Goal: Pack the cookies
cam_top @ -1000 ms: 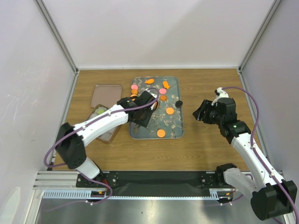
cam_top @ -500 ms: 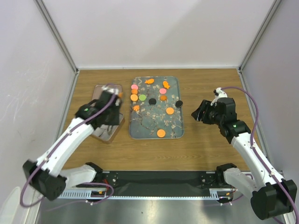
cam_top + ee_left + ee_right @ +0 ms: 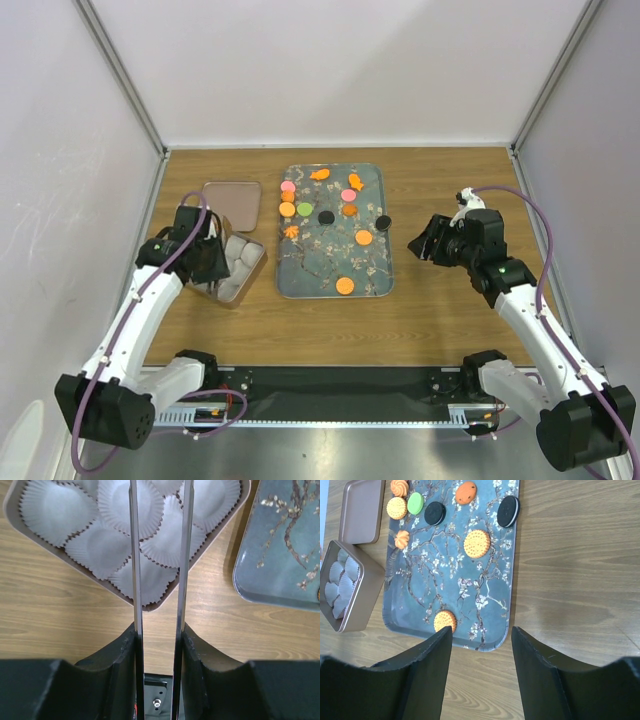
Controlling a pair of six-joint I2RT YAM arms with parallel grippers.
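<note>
Several cookies [image 3: 364, 238] in orange, pink, green and black lie spread over the blue floral tray [image 3: 372, 272]; the right wrist view shows them too, among them a round orange cookie [image 3: 477, 543]. My left gripper [image 3: 208, 258] hangs over the left part of the open square tin [image 3: 240, 283]. Its two thin metal blades [image 3: 134, 555] stand apart above white paper cups [image 3: 115, 545]. The blade tips run out of the left wrist view, so any hold there is hidden. My right gripper [image 3: 481, 632] is open and empty, right of the tray [image 3: 485, 620].
The tin's brownish-pink lid [image 3: 230, 204] lies flat behind the tin, left of the tray. White walls close in the wooden table on three sides. Bare wood lies between the tray and my right gripper [image 3: 425, 243].
My left arm has swung left, from over the tray's left half to above the tin. The right arm has stayed where it was.
</note>
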